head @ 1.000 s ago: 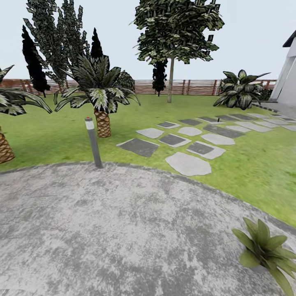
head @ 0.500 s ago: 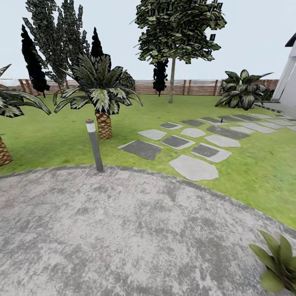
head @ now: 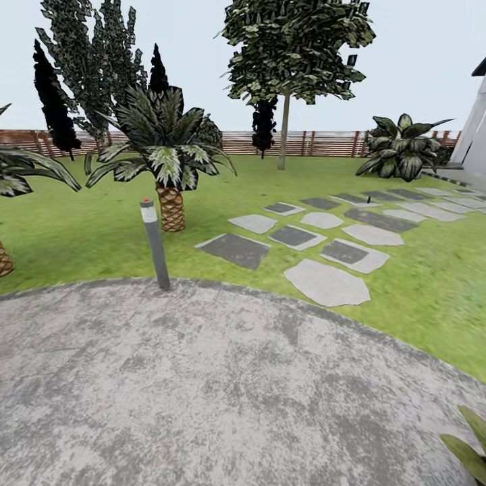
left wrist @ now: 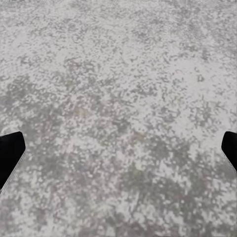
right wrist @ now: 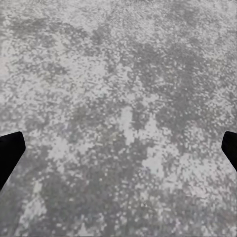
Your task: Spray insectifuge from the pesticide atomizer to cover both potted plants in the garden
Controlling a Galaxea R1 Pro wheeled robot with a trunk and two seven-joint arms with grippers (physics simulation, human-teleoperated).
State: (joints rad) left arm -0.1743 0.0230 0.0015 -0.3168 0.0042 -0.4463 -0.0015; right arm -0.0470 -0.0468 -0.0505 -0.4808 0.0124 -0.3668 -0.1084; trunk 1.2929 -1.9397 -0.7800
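I look over the garden: green lawn [head: 81,236], mottled grey paving [head: 202,385] and a brown slat fence [head: 324,143]. Of one potted plant, only a few pointed green leaves [head: 470,447] show at the lower right edge of the head view; its pot is cut off. A tiny dark upright thing [head: 368,198] stands among the far stepping stones, too small to identify, so I cannot say where the pesticide atomizer is. My left gripper [left wrist: 118,153] and right gripper [right wrist: 118,153] both hang open over bare paving, with dark fingertips [left wrist: 10,155] wide apart.
A grey bollard lamp [head: 154,244] stands at the paving's edge. Behind it is a palm [head: 165,162], and another palm [head: 10,182] is at the far left. Stepping stones [head: 327,282] cross the lawn toward a building corner [head: 476,135]. A leafy shrub [head: 401,148] and a tree [head: 283,101] stand near the fence.
The whole head view has shifted, so the camera moved. The potted plant has slid toward the lower right corner and is now mostly out of the picture.
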